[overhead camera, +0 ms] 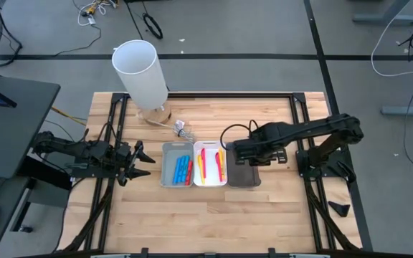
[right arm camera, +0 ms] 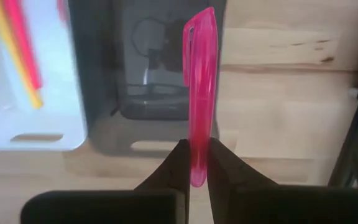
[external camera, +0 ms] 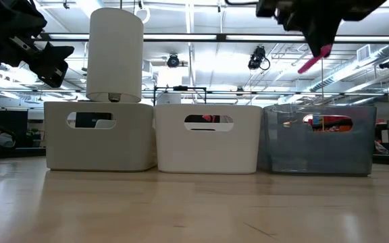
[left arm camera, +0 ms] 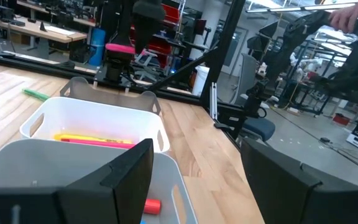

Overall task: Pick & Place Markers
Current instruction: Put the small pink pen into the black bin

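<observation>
Three trays side by side at table centre: grey tray [overhead camera: 169,166] with blue markers [overhead camera: 182,170], white tray [overhead camera: 210,180] with yellow and red markers [overhead camera: 208,162], dark tray [overhead camera: 244,176] under right gripper [overhead camera: 244,152].

Three trays [overhead camera: 210,163] abutting mid-table, tall white cylinder [overhead camera: 141,70] behind them, bare wood [overhead camera: 192,218] open in front

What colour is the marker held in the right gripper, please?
Pink; the marker in the right gripper shows best in the right wrist view.
</observation>
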Action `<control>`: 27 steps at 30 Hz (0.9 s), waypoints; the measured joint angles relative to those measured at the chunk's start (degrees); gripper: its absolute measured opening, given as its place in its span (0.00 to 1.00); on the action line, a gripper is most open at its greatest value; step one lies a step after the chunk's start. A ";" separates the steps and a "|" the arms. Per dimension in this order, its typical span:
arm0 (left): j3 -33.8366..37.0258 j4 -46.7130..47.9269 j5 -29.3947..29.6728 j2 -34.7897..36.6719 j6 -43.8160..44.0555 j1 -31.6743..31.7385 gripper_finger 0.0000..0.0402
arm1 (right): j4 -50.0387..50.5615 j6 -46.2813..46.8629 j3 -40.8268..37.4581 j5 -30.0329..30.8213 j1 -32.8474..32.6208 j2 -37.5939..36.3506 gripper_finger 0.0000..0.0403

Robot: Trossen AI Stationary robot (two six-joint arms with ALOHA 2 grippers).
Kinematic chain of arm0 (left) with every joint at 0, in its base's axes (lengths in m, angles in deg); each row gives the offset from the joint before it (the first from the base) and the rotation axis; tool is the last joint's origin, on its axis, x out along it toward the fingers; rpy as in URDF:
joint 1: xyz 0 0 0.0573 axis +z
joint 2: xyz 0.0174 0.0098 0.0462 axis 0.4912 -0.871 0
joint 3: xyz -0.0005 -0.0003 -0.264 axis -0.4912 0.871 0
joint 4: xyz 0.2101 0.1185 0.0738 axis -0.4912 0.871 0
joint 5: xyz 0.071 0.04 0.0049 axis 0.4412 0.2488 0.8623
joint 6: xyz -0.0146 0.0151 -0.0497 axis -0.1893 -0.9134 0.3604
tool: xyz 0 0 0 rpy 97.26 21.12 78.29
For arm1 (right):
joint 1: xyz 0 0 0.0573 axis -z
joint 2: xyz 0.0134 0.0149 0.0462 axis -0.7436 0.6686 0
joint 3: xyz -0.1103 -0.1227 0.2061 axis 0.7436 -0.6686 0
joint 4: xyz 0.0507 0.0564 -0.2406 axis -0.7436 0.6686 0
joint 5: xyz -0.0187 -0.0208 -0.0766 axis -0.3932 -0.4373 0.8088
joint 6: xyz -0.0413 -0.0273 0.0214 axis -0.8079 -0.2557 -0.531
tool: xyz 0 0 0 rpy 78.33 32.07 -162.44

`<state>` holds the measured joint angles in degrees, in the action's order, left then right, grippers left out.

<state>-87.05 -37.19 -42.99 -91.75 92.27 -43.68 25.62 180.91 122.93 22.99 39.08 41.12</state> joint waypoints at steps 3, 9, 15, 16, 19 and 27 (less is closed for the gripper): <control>0.00 -0.01 0.00 0.00 0.00 0.00 0.62 | -1.61 -0.20 -3.01 0.02 0.34 0.02 0.07; 0.00 -0.01 0.00 0.00 -0.02 0.00 0.62 | -9.87 -1.63 -10.69 -0.18 0.66 0.03 0.07; 0.00 -0.01 0.00 0.00 0.00 0.00 0.62 | -18.06 -2.84 -17.16 -0.16 1.48 1.07 0.07; 0.00 0.00 0.01 0.01 0.00 0.00 0.62 | -19.21 -3.54 -18.09 -0.16 1.79 1.32 0.07; 0.01 0.01 0.01 0.02 0.00 0.00 0.62 | -22.88 -5.13 -20.06 -0.13 2.70 2.51 0.07; 0.01 0.07 0.00 0.01 -0.01 0.00 0.62 | -25.11 -7.15 -24.08 -0.04 5.08 4.02 0.07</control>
<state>-87.04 -37.11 -42.99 -91.74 92.26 -43.68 0.52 173.76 98.86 22.95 44.16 45.14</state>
